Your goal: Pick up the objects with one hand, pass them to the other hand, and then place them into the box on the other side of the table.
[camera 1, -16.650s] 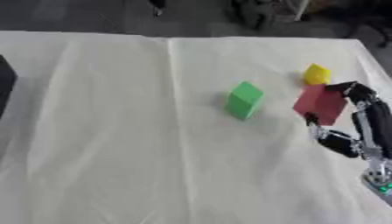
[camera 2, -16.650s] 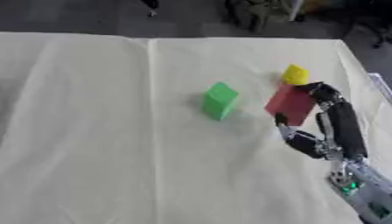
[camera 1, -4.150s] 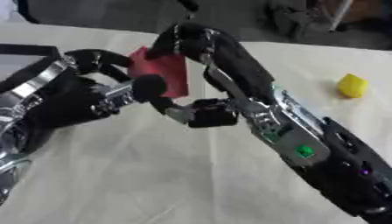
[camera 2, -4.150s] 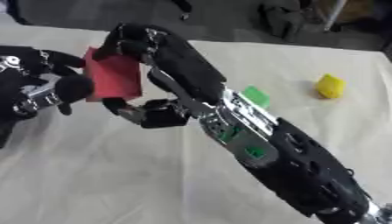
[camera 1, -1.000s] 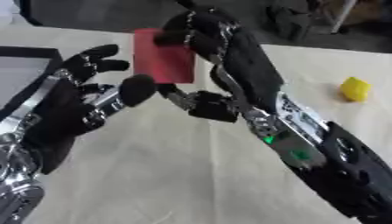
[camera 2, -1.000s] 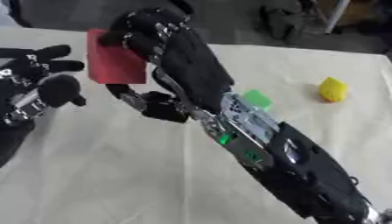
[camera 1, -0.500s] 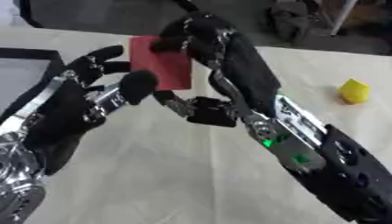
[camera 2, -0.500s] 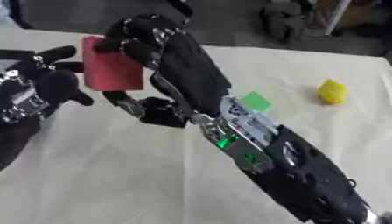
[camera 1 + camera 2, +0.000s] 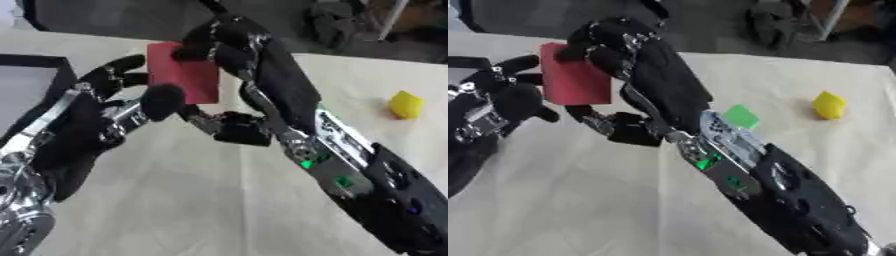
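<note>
Upright red block (image 9: 184, 72) in right hand (image 9: 229, 42)

A pale cream cloth (image 9: 175, 200) is spread flat over the whole table top, and soft wrinkles can be seen in it. Past the far edge of the cloth, a dark grey floor (image 9: 105, 20) is seen. A dark lumpy heap (image 9: 767, 22) lies on that floor. Just beside the heap, a thin silver pole (image 9: 826, 20) stands tilted. A brown shape (image 9: 859, 12) is seen behind the pole.
</note>
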### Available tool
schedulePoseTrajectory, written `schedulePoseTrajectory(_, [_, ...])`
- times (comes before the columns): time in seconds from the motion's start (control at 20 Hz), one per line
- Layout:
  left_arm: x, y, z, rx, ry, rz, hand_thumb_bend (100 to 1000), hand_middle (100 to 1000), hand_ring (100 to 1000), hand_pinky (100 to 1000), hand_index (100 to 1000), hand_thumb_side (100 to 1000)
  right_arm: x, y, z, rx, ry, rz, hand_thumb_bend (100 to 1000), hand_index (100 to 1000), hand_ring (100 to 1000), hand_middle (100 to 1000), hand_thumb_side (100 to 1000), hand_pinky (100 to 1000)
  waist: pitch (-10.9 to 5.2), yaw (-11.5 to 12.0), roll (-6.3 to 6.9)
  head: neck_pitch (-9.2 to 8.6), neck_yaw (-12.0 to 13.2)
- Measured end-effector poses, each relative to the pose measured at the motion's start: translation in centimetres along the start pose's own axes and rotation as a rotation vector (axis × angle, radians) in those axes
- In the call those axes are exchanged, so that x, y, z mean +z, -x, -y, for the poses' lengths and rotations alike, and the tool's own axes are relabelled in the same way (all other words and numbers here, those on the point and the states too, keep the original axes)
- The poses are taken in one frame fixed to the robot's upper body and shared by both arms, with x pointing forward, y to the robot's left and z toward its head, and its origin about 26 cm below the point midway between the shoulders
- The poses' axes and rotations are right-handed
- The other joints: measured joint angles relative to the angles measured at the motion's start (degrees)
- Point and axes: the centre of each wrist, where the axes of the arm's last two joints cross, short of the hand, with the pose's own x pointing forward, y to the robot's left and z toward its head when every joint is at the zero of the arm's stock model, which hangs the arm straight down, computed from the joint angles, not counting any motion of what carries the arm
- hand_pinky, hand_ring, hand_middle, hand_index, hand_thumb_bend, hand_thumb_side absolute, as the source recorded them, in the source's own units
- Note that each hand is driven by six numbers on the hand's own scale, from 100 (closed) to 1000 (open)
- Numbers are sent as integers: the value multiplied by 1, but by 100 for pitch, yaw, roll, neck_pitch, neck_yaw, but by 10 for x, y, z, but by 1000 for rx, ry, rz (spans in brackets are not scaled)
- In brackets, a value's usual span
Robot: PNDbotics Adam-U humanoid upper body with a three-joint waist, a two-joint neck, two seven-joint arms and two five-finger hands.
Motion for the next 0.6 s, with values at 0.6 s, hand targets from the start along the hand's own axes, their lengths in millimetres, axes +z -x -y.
schedulePoseTrajectory(0.6, [-5,0,2,53,8,-7,1000,773,547,994,925,412,-2,2,2,-33,-5,49,100,442,300,523,100,744,2,-2,-20,-1,12])
